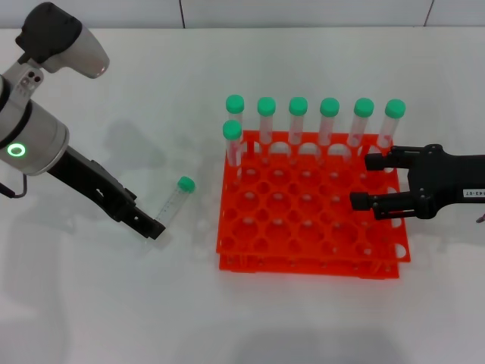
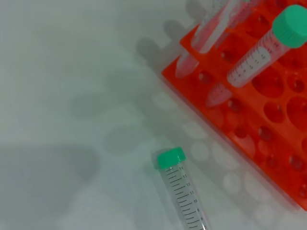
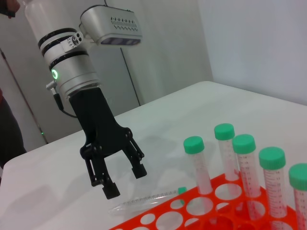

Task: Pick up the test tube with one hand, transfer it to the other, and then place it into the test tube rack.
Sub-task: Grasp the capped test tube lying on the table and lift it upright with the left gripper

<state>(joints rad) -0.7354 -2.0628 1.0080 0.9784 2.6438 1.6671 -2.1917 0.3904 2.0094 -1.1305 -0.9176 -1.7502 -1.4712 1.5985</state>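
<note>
The test tube (image 1: 175,200) lies on the white table left of the rack, its green cap pointing away from me; it also shows in the left wrist view (image 2: 183,194) and the right wrist view (image 3: 144,200). My left gripper (image 1: 152,227), unlabelled and on the arm with the green ring, hangs open (image 3: 124,181) just above the tube's pointed end and holds nothing. The orange-red test tube rack (image 1: 303,227) stands at centre right. My right gripper (image 1: 362,180), with the white label, is open and empty over the rack's right side.
Several green-capped tubes (image 1: 298,121) stand upright along the rack's far row, with one more (image 1: 233,142) at the left of the second row. In the left wrist view the rack's corner (image 2: 249,120) is close to the lying tube.
</note>
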